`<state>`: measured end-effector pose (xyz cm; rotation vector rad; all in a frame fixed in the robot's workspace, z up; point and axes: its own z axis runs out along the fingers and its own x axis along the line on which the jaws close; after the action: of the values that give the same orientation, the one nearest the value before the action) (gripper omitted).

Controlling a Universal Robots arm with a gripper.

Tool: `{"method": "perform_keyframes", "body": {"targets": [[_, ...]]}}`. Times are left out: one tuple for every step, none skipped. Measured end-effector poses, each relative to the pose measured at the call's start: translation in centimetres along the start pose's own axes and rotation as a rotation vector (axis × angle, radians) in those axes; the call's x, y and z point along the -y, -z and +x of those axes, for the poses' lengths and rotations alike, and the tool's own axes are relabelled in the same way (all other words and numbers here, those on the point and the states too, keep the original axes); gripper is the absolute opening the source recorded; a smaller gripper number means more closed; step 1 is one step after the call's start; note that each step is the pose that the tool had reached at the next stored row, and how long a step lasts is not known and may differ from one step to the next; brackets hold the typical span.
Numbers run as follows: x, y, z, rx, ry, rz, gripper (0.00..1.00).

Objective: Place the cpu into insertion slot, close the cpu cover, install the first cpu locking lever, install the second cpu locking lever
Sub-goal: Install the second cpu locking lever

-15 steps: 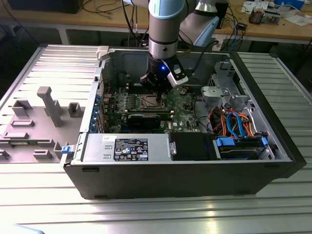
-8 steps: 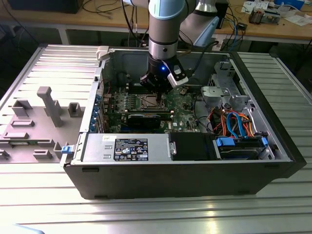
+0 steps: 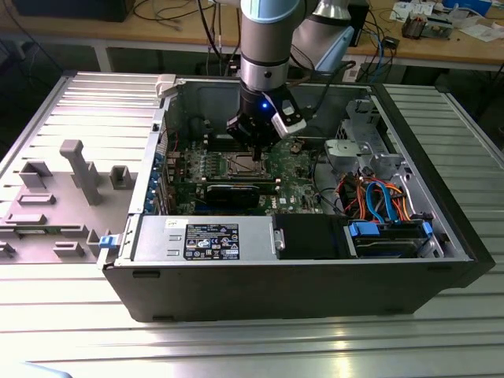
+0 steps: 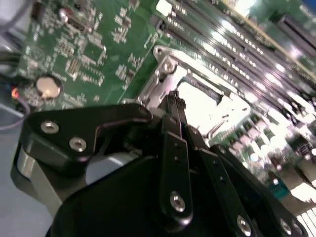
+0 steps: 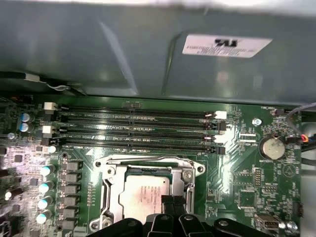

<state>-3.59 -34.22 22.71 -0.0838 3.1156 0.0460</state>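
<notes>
Claw [image 5: 170,201]: clenched, fingertips together, empty. Directly beneath it: cpu [image 5: 144,193] seated in insertion slot [image 5: 111,190]. Cpu cover [image 5: 148,163] frames the chip.

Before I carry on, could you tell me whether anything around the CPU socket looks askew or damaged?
Nothing stands out. In the first wrist view the cpu lies flat and square in the insertion slot, framed evenly by the cpu cover. The gripper hangs just over the chip's edge, fingers together.
</notes>
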Motion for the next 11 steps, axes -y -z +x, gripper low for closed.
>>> {"method": "perform_keyframes", "body": {"targets": [[-0.01,0.33,-0.01,-0.0001,0.000,0.0000,0.11],[-0.02,0.64,-0.02,-0.0001,0.000,0.0000,0.11],[-0.02,0.80,-0.02,0.0000,0.000,0.0000,0.11],[-0.01,0.85,-0.02,0.0000,0.000,0.0000,0.11],[0.00,0.85,-0.02,0.0001,0.000,-0.0003,0.11],[0.07,0.86,-0.03,-0.0018,0.000,-0.0001,0.11],[0.11,0.86,-0.02,-0.0067,0.000,-0.0003,0.11],[0.16,0.86,-0.02,-0.0236,-0.001,-0.0013,0.11],[0.23,0.89,-0.01,-0.0485,-0.001,-0.0024,0.11],[0.27,0.89,-0.01,-0.0503,-0.001,-0.0026,0.11],[0.33,0.91,-0.01,-0.0503,-0.001,-0.0027,0.11]]}}
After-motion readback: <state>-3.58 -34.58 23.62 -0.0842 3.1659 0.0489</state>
